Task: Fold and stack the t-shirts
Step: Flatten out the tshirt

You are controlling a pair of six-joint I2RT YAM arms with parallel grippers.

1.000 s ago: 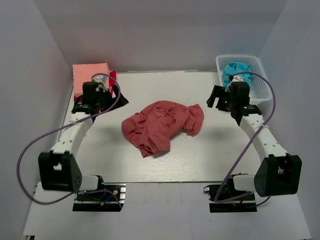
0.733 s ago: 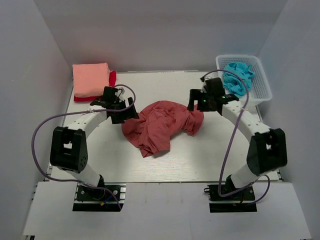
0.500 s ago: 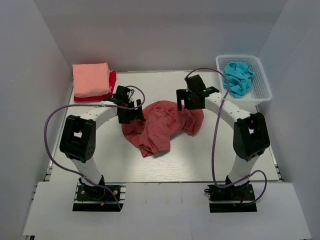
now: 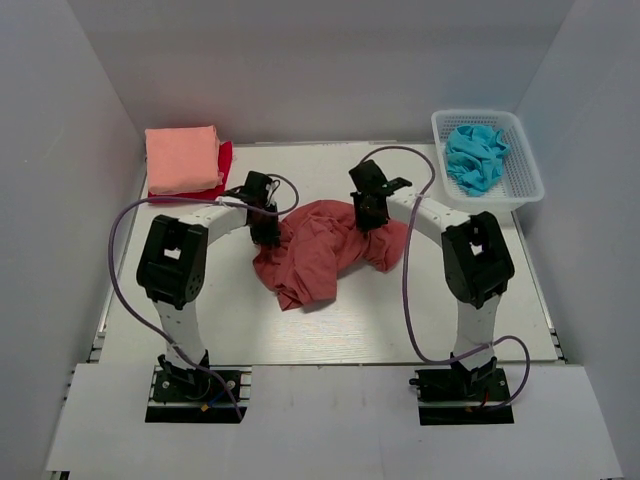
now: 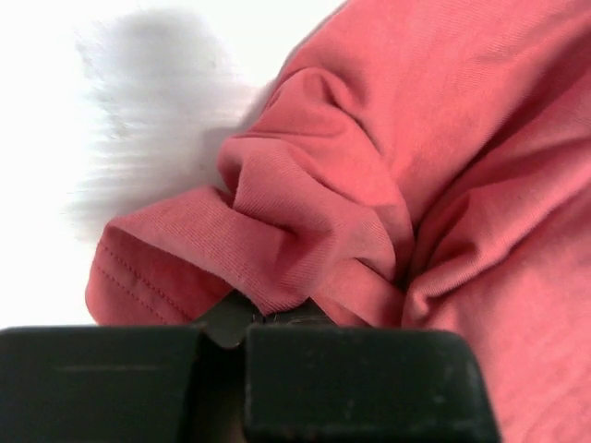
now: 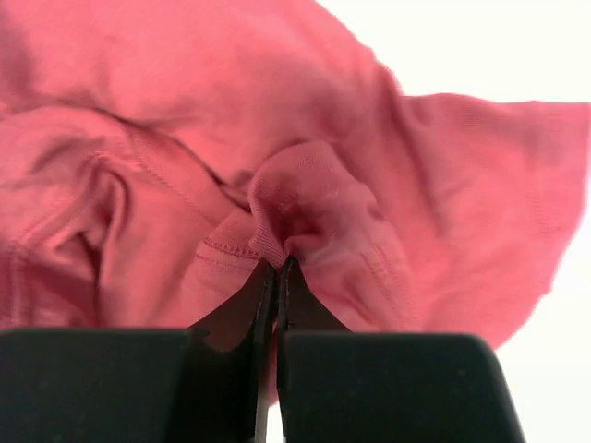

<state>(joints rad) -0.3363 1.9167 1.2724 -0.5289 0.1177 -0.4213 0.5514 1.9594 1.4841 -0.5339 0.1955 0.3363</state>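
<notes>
White table (image 4: 420,300) bears crumpled brick-red t-shirt (image 4: 320,250), long axis left-right; both jaws clenched on it.

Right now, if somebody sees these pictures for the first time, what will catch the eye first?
The crumpled brick-red t-shirt in the middle of the table, with the left gripper and right gripper each pinching a fold of it. Next, the folded salmon-pink t-shirt lying on a bright red one in the far left corner, and the white basket holding blue cloth far right.
</notes>
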